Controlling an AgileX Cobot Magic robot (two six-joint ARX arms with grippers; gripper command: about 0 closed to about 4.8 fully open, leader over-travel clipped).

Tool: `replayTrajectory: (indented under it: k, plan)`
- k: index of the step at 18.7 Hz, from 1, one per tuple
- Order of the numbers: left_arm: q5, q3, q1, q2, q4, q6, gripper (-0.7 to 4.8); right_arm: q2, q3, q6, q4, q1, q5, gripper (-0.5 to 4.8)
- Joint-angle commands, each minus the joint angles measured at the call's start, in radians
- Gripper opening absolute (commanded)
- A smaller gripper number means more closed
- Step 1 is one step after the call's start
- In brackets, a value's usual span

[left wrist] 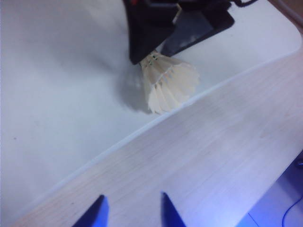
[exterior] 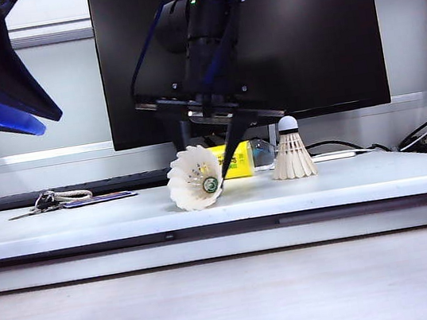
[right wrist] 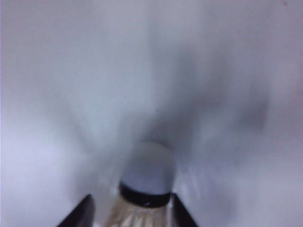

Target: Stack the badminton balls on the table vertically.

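Plenty of slick white worktop [exterior: 361,178] for a roll-away. Left end effector [left wrist: 130,210]: fingers apart, empty, raised well off to the side. Right end effector [right wrist: 132,210]: astride the lying shuttlecock [exterior: 194,178] near its cork; clamped or not, cannot tell. Risks pinching crooked, crushing feathers, or squirting the cork out. Standing shuttlecock [exterior: 291,151] nearby, shown only by exterior view; the lying one's cork and black band only by right wrist view.

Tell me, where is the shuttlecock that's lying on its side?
In the exterior view the lying shuttlecock rests on the table, left of centre near the front edge, between the right gripper jaws, left of the upright shuttlecock.
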Motion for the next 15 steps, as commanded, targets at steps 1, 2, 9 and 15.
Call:
replayTrajectory:
  k: [1, 2, 9, 15]
  plan:
    - [0.001, 0.005, -0.001, -0.002, 0.001, 0.006, 1.54, -0.001, 0.003, 0.006, 0.024, -0.003, 0.007, 2.2]
    - [0.001, 0.005, -0.001, -0.002, 0.001, 0.006, 1.54, -0.001, 0.003, 0.006, 0.028, -0.003, 0.006, 2.13]
    - [0.001, 0.005, -0.001, -0.002, 0.0, 0.006, 1.54, 0.001, 0.003, 0.006, 0.029, -0.017, 0.009, 2.1]
    - [0.001, 0.005, -0.001, -0.002, 0.0, 0.006, 1.54, 0.021, 0.003, 0.006, 0.024, -0.017, 0.006, 2.04]
